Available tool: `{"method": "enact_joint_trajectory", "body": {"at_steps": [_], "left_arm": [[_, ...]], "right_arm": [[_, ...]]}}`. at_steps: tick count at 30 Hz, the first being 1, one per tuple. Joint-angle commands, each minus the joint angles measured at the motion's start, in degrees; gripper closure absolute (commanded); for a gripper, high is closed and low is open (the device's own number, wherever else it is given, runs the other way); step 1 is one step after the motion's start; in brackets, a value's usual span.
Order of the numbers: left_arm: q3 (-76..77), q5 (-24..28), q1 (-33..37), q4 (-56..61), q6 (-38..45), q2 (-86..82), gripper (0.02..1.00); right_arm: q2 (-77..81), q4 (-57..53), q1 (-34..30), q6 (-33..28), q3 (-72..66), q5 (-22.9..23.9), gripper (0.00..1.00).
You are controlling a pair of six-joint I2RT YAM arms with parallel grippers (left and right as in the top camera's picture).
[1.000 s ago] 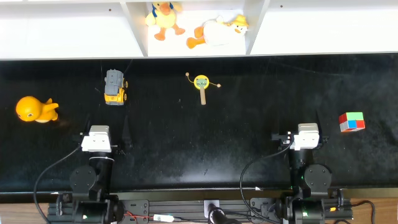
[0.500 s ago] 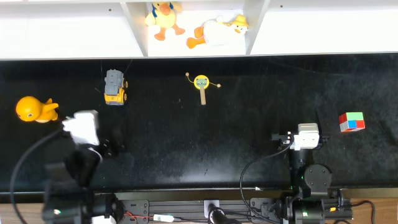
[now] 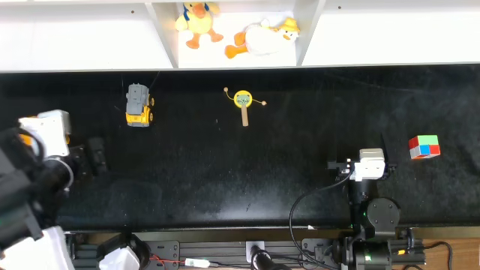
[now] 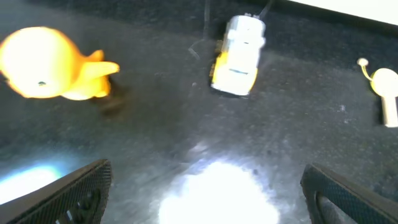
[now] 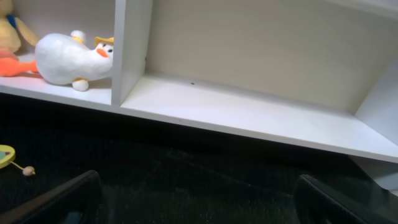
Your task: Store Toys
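Jaws gape wide on left end effector [image 4: 205,171], near orange duck [image 4: 46,62], and right end effector [image 5: 198,180].

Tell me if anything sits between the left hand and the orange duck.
Nothing visible does. Only bare black table lies between the open left hand and the orange duck. The toy truck stands apart from the duck, off that path.

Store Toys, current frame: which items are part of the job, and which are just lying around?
Job:
- orange duck, toy truck, rattle drum and colour cube, all on the black table
- white shelf, with yellow plush and white plush duck in its middle bay

Not the job:
- arm cables by the bases
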Motion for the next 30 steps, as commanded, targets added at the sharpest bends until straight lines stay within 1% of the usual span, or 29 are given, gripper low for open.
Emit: {"method": "enact_joint_trajectory", "body": {"at_steps": [1, 5, 6, 8, 9, 10, 11, 14, 15, 16, 18, 25, 30], "left_arm": [[2.1, 6.1, 7.9, -0.2, 4.7, 1.7, 0.023], [2.0, 12.5, 12.3, 1.9, 5.0, 2.1, 0.023], [2.0, 13.5, 13.0, 2.7, 5.0, 2.0, 0.023], [2.0, 13.4, 14.2, 3.9, 5.0, 2.5, 0.025], [2.0, 12.7, 15.1, 4.5, 5.0, 2.8, 0.023], [2.0, 10.5, 16.2, 5.3, 5.1, 3.2, 0.02], [2.0, 8.0, 17.0, 5.6, 5.2, 3.7, 0.02], [2.0, -1.9, 17.7, 6.3, 5.5, 5.7, 0.02], [2.0, -4.7, 17.7, 6.6, 7.1, 6.6, 0.02], [2.0, -5.8, 17.6, 7.0, 9.2, 7.4, 0.023], [1.6, -5.9, 17.6, 8.9, 12.5, 8.7, 0.02], [-3.7, -6.0, 17.6, 22.1, 14.0, 13.6, 0.02], [-6.5, -5.5, 17.6, 26.0, 14.8, 17.9, 0.02]], "right_arm": [[-0.4, 0.2, -0.4, 0.4, -0.8, -0.4, 0.005], [-0.4, 0.2, -0.4, 0.4, -0.8, -0.4, 0.005], [-0.4, 0.2, -0.4, 0.4, -0.8, -0.4, 0.005], [-0.4, 0.2, -0.4, 0.4, -0.8, -0.4, 0.005], [-0.4, 0.2, -0.4, 0.4, -0.8, -0.4, 0.005], [-0.4, 0.2, -0.4, 0.4, -0.8, -0.4, 0.007], [-0.4, 0.2, -0.4, 0.4, -0.8, -0.4, 0.005], [-0.4, 0.2, -0.4, 0.4, -0.8, -0.4, 0.005], [-0.4, 0.2, -0.4, 0.4, -0.8, -0.4, 0.007], [-0.4, 0.2, -0.4, 0.4, -0.8, -0.4, 0.005], [-0.4, 0.2, -0.4, 0.4, -0.8, -0.4, 0.005], [-0.4, 0.2, -0.4, 0.4, -0.8, -0.4, 0.005], [-0.4, 0.2, -0.4, 0.4, -0.8, -0.4, 0.007]]}}
